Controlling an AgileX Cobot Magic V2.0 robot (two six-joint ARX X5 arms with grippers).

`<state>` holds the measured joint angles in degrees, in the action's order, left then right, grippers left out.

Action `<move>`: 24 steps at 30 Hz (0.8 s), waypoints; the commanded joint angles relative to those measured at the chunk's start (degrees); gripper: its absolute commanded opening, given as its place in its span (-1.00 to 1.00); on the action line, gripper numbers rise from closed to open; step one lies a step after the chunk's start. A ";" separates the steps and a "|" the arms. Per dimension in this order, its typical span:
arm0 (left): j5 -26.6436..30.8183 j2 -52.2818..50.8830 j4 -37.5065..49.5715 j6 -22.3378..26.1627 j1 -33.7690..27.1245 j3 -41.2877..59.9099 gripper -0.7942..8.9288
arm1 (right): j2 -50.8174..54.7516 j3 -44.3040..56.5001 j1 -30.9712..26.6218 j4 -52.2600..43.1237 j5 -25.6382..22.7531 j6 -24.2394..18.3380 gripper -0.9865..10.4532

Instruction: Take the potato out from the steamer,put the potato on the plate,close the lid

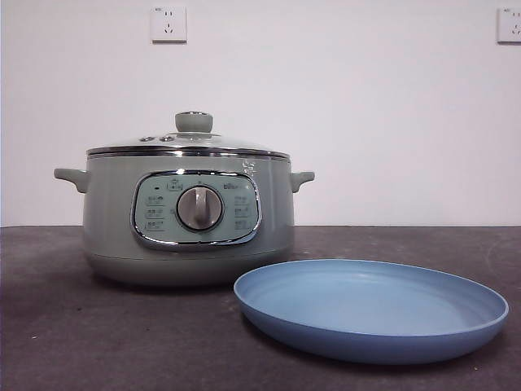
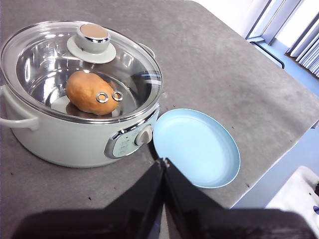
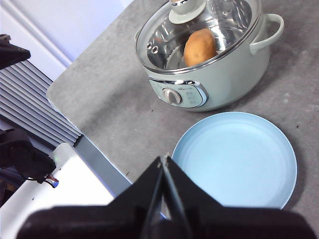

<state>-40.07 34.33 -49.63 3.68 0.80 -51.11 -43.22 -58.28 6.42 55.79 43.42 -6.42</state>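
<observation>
1. I count one steamer (image 1: 187, 216), one lid (image 1: 189, 142), one potato (image 2: 89, 92) and one plate (image 1: 370, 309).
2. The potato lies inside the steamer, under the glass lid, which sits closed on the pot.
3. The plate is empty and stands just beside the steamer, on the side of its dial (image 1: 199, 208).
4. My left gripper (image 2: 163, 162) has its jaws pressed together and holds nothing.
5. My right gripper (image 3: 163, 159) is the same, jaws together, above the table (image 1: 81, 326) edge near the plate.
6. Two wall sockets (image 1: 168, 24) are behind.
</observation>
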 commanded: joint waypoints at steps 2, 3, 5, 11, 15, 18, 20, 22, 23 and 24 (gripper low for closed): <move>-0.39 -0.09 0.22 1.07 -0.07 -0.09 -0.66 | -0.02 -0.07 0.15 -0.48 0.09 -0.98 -0.71; -0.42 -0.09 0.31 1.07 -0.07 -0.09 -0.41 | -0.02 -0.07 0.15 -0.61 0.09 -0.94 -0.54; -0.37 -0.09 0.57 1.05 -0.07 -0.09 0.22 | -0.02 -0.07 0.15 -0.92 -0.15 -0.26 -0.09; -0.37 -0.09 1.84 1.03 -0.07 -0.09 0.53 | -0.42 -0.07 0.15 -1.33 -0.26 1.53 0.36; 1.14 0.35 3.72 0.76 -0.02 -0.50 0.53 | -0.68 -0.07 0.15 -1.33 -0.26 1.64 0.36; 2.54 2.69 4.44 0.72 0.20 -1.53 0.53 | -0.92 -0.07 0.15 -1.36 -0.26 1.64 0.36; 2.56 4.81 5.22 0.81 0.85 -2.25 0.53 | -1.18 -0.07 0.15 -1.33 -0.26 1.81 0.36; 2.64 7.72 6.36 0.87 2.05 -3.43 0.52 | -1.49 -0.07 0.15 -1.33 -0.26 1.90 0.36; 2.67 9.09 7.15 0.90 2.64 -4.00 0.52 | -1.57 -0.07 0.15 -1.33 -0.26 1.88 0.36; 2.75 11.06 8.44 0.92 3.52 -4.87 0.52 | -1.75 -0.07 0.15 -1.33 -0.24 1.90 0.36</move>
<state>-37.43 44.16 -42.44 4.08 3.77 -55.53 -44.95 -58.28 6.42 54.65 43.11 -4.89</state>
